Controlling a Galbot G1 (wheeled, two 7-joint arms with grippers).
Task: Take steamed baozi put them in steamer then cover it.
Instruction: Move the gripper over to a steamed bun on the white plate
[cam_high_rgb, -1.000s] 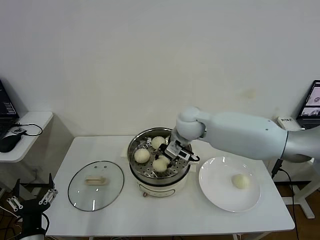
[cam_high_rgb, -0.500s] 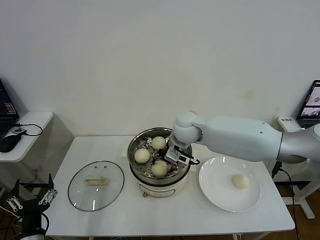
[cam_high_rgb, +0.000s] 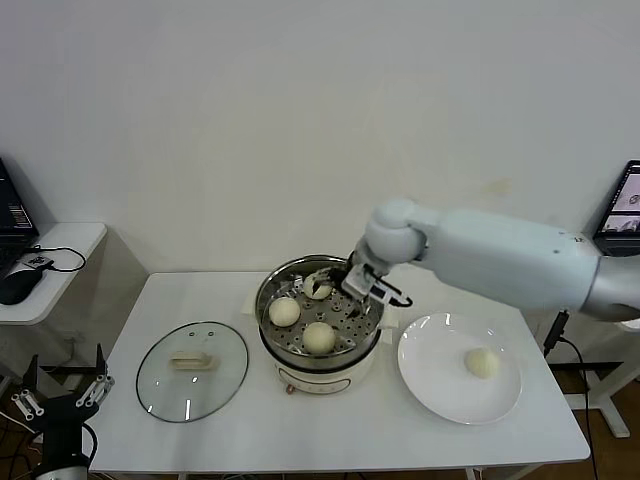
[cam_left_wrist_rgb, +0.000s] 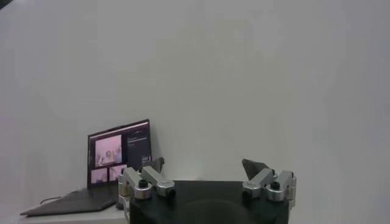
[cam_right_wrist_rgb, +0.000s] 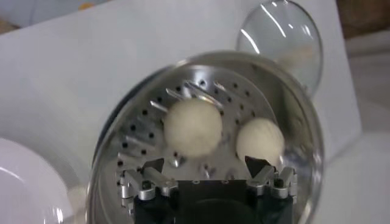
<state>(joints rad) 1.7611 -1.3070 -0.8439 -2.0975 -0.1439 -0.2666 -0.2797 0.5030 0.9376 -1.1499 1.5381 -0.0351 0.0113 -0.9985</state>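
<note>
The steamer (cam_high_rgb: 272, 338) stands mid-table with three baozi on its perforated tray: one on the left (cam_high_rgb: 285, 311), one at the front (cam_high_rgb: 319, 338) and one at the back (cam_high_rgb: 318, 291), partly behind my right gripper (cam_high_rgb: 345, 283). That gripper hovers open and empty above the tray's far right side. In the right wrist view two baozi (cam_right_wrist_rgb: 194, 128) (cam_right_wrist_rgb: 260, 141) lie beyond the spread right gripper (cam_right_wrist_rgb: 205, 165). A fourth baozi (cam_high_rgb: 483, 362) rests on the white plate (cam_high_rgb: 430, 385). The glass cover (cam_high_rgb: 191, 369) lies flat to the left of the steamer. My left gripper (cam_high_rgb: 60, 400) is parked open, raised beside the table.
A side desk (cam_high_rgb: 45, 262) with cables and a mouse stands at the far left. A laptop (cam_high_rgb: 625, 212) sits at the right edge. In the left wrist view a laptop (cam_left_wrist_rgb: 119, 152) shows against a white wall.
My right gripper opened and let go of a baozi, which now lies at the front of the tray. The gripper then rose and drew back toward the far right rim.
</note>
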